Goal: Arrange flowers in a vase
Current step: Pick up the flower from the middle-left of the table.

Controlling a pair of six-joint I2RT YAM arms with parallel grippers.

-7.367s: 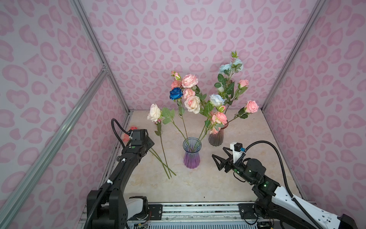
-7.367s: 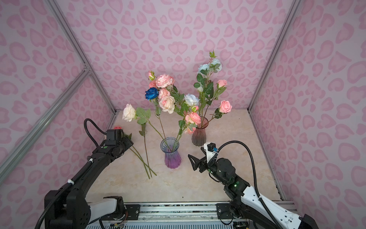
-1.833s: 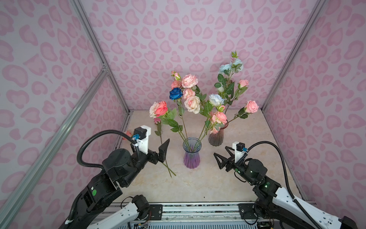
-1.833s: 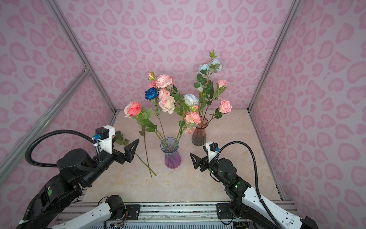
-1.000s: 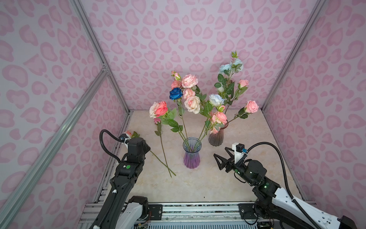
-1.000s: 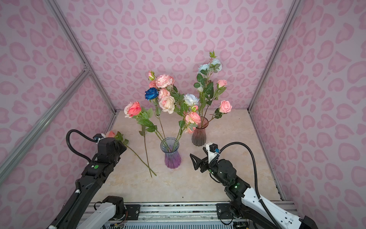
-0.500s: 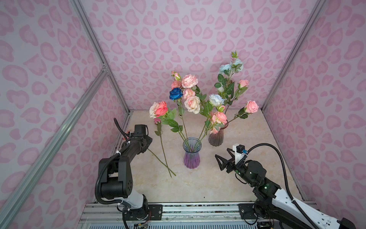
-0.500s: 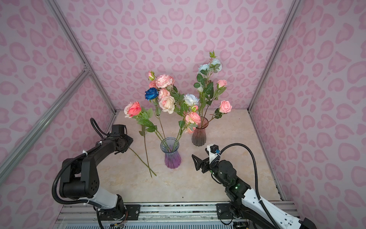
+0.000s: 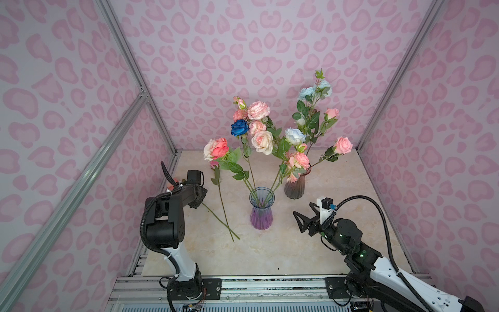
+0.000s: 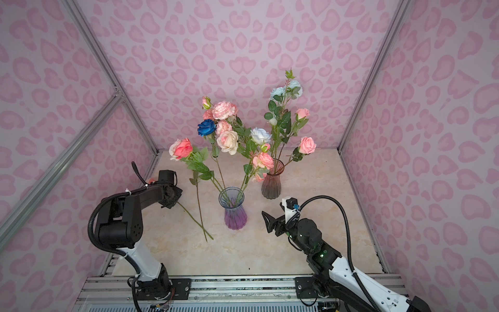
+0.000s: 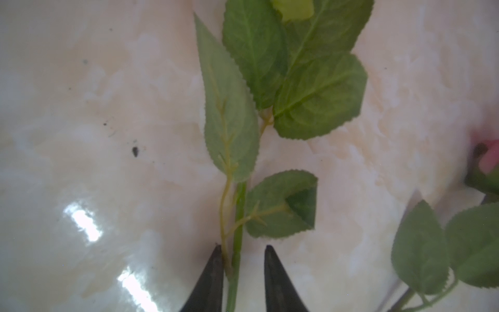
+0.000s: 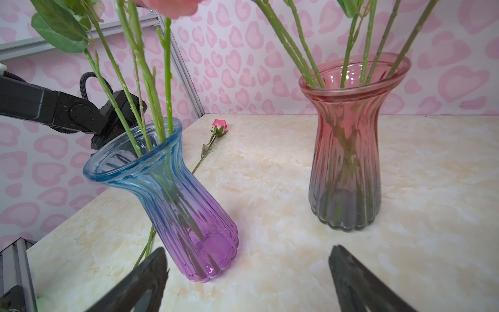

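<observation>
Two flowers lie crossed on the table left of the blue-purple vase [image 9: 260,213] [image 10: 234,213]. One has a pink bud [image 12: 219,124]. My left gripper [image 11: 241,247] [image 9: 199,201] is down over the other flower's green stem [image 11: 237,216]. Its jaws stand narrowly open astride the stem: one fingertip touches it, the other is clear. That flower's bloom is hidden behind the left arm. The blue-purple vase holds several flowers, among them a coral rose [image 9: 219,148] and a dark blue one [image 9: 239,127]. My right gripper [image 9: 302,209] [image 12: 248,248] hangs wide open and empty, right of that vase.
A pink-grey vase [image 9: 294,187] [image 12: 348,162] with several flowers stands behind and right of the blue-purple one. Pink patterned walls with metal posts [image 9: 140,89] close in the table on three sides. A metal rail [image 9: 243,286] runs along the front edge.
The left arm has swung down and reached to the stem at the table's left, and its jaws have narrowed around it. The right arm has barely moved.
</observation>
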